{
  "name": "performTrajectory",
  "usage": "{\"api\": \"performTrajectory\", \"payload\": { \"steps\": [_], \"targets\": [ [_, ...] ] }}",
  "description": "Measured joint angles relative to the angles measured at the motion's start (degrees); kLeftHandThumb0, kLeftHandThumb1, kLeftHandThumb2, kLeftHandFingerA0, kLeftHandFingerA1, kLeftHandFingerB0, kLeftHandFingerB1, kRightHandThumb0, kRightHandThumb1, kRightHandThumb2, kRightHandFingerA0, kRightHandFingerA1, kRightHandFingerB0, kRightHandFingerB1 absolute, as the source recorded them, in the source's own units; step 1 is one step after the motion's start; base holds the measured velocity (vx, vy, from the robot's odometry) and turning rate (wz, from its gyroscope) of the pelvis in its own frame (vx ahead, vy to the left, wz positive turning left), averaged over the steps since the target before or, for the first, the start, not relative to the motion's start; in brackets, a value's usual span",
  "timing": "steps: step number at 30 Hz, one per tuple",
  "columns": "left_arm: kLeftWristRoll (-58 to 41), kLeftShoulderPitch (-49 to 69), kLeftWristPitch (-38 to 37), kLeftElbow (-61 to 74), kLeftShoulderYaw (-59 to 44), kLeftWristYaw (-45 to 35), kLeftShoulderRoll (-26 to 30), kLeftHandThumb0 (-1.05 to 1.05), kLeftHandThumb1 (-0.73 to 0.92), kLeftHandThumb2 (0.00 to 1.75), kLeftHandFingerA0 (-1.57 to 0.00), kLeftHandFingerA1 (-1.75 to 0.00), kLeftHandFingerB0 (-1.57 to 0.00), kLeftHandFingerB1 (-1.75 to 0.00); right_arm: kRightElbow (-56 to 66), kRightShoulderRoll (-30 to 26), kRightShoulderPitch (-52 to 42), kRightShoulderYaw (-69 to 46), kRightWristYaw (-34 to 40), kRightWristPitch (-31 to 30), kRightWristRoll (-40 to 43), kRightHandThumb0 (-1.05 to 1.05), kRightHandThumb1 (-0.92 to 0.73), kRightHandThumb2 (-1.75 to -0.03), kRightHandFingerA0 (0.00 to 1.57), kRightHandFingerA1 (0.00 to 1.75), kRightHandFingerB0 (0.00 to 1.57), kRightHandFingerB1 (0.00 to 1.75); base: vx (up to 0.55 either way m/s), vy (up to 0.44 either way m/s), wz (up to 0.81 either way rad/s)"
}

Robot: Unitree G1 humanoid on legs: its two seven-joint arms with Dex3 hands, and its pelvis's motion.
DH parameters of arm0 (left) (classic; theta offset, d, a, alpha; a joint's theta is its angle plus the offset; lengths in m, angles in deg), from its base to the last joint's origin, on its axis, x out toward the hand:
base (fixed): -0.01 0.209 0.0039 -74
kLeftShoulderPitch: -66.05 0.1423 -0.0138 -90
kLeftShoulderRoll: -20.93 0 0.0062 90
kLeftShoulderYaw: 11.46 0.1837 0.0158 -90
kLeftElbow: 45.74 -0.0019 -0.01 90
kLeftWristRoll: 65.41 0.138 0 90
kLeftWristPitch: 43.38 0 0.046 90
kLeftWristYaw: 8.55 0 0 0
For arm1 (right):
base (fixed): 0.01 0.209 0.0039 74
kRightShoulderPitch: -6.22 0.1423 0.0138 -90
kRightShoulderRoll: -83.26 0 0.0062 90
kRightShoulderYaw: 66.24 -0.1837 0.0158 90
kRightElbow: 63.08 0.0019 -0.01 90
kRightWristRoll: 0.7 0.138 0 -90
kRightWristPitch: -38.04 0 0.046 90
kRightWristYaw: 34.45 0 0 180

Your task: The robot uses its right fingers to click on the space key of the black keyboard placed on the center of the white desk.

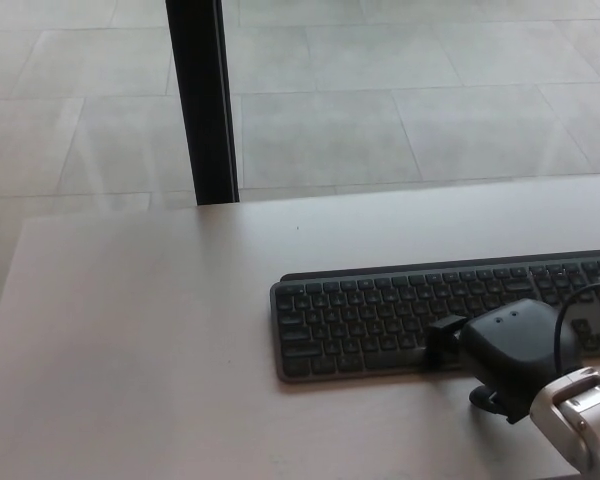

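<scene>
Keyboard (380, 318), black, is lying on the white surface (140, 340) toward the right, w/ its right end running out of view. Right robot hand (500, 355) is hovering over its near edge, one finger (442, 338) touching the bottom key row; grip state can't tell. Left robot hand isn't showing.

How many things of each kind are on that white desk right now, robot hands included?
Keyboards: 1, the black keyboard toward the right of the desk.
Robot hands: 1, the right hand at the keyboard's near edge.
Total: 2.
</scene>
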Motion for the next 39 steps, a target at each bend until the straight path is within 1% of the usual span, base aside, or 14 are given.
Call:
{"api": "performTrajectory", "payload": {
  "steps": [5,7,8,11,14,17,24,26,28,29,31,35,38,39],
  "targets": [
    [0.0,0.0,0.0,-0.1,-0.1,0.0,0.0,-0.50,0.69,0.61,-0.74,-0.67,-0.57,-0.55,1.6,-0.1,-0.7,-0.1,-0.5,0.3,-0.1,-0.30,-0.51,-0.63,0.87,1.60,0.61,0.50,0.00,0.000,0.00],
    [0.0,0.0,0.0,-0.1,-0.1,0.0,0.0,-0.49,0.69,0.60,-0.73,-0.65,-0.59,-0.57,2.1,-0.2,-0.9,-0.2,-0.5,0.6,-0.1,-0.31,-0.51,-0.62,0.85,1.54,0.61,0.50,0.00,0.000,0.00],
    [0.0,0.0,0.0,-0.1,-0.1,0.0,0.0,-0.49,0.68,0.60,-0.73,-0.65,-0.60,-0.57,2.2,-0.2,-1.0,-0.2,-0.5,0.7,-0.1,-0.30,-0.50,-0.63,0.86,1.56,0.62,0.50,0.00,0.000,0.00],
    [-0.1,0.0,0.0,-0.1,-0.4,0.0,0.0,-0.50,0.69,0.60,-0.72,-0.66,-0.59,-0.56,3.0,-0.5,-1.6,-0.6,-0.8,0.9,-0.1,-0.33,-0.52,-0.62,0.85,1.55,0.62,0.47,0.00,0.000,0.00],
    [0.0,0.1,0.0,-0.1,-0.4,0.0,0.0,-0.49,0.70,0.61,-0.71,-0.67,-0.54,-0.55,4.0,-0.9,-2.2,-0.5,-1.5,0.9,-0.2,-0.31,-0.50,-0.62,0.86,1.57,0.60,0.49,0.00,0.000,0.00],
    [0.0,0.1,0.0,-0.1,-0.4,-0.2,0.1,-0.49,0.69,0.61,-0.73,-0.68,-0.59,-0.56,4.1,-1.3,-2.2,-0.8,-1.9,1.2,-0.2,-0.33,-0.53,-0.63,0.83,1.56,0.58,0.49,0.00,0.000,0.00],
    [0.0,0.1,0.0,-0.1,-0.4,-0.2,0.1,-0.50,0.69,0.61,-0.71,-0.66,-0.55,-0.54,3.8,-2.6,-1.7,-2.1,-2.9,1.9,-0.3,-0.33,-0.54,-0.62,0.85,1.56,0.60,0.47,0.00,0.000,0.00],
    [0.0,0.1,0.0,-0.1,-0.4,-0.2,0.1,-0.49,0.69,0.61,-0.70,-0.66,-0.53,-0.54,3.7,-2.9,-1.5,-2.2,-3.1,1.9,-0.5,-0.32,-0.57,-0.60,0.82,1.50,0.60,0.44,0.00,0.000,0.00],
    [-0.1,0.2,0.0,-0.1,-0.5,-0.2,0.1,-0.49,0.69,0.61,-0.69,-0.65,-0.53,-0.54,3.7,-3.5,-1.3,-2.4,-3.5,2.0,-0.7,-0.31,-0.55,-0.62,0.84,1.53,0.59,0.46,0.00,0.000,0.00],
    [-0.1,0.2,0.0,-0.1,-0.5,-0.2,0.1,-0.50,0.69,0.61,-0.70,-0.63,-0.54,-0.53,3.7,-3.7,-1.2,-2.4,-3.7,2.0,-0.8,-0.31,-0.54,-0.62,0.90,1.55,0.62,0.44,0.00,0.000,0.00],
    [0.0,0.2,0.0,-0.1,-0.5,-0.2,0.1,-0.49,0.69,0.61,-0.71,-0.68,-0.55,-0.55,3.7,-3.9,-1.2,-2.6,-3.7,2.0,-0.9,-0.30,-0.54,-0.62,0.93,1.60,0.61,0.46,0.00,0.000,0.00],
    [0.0,0.5,0.0,-0.1,-0.5,-0.2,0.1,-0.50,0.69,0.61,-0.70,-0.65,-0.55,-0.54,4.0,-4.1,-0.8,-3.6,-4.5,2.1,-1.0,-0.32,-0.59,-0.62,0.86,1.56,0.59,0.44,0.00,0.000,0.00],
    [0.0,0.8,0.0,-0.1,-0.5,-0.2,0.1,-0.49,0.69,0.61,-0.70,-0.68,-0.55,-0.54,5.0,-4.0,0.5,-5.5,-6.2,2.1,-0.4,-0.34,-0.55,-0.56,0.91,1.42,0.64,0.45,0.00,0.000,0.00],
    [-0.1,0.9,0.0,-0.1,-0.6,-0.2,0.1,-0.50,0.70,0.61,-0.70,-0.65,-0.53,-0.53,5.2,-4.0,1.0,-6.3,-6.6,2.1,0.0,-0.36,-0.56,-0.57,0.88,1.36,0.64,0.44,0.00,0.000,0.00]
  ]
}}
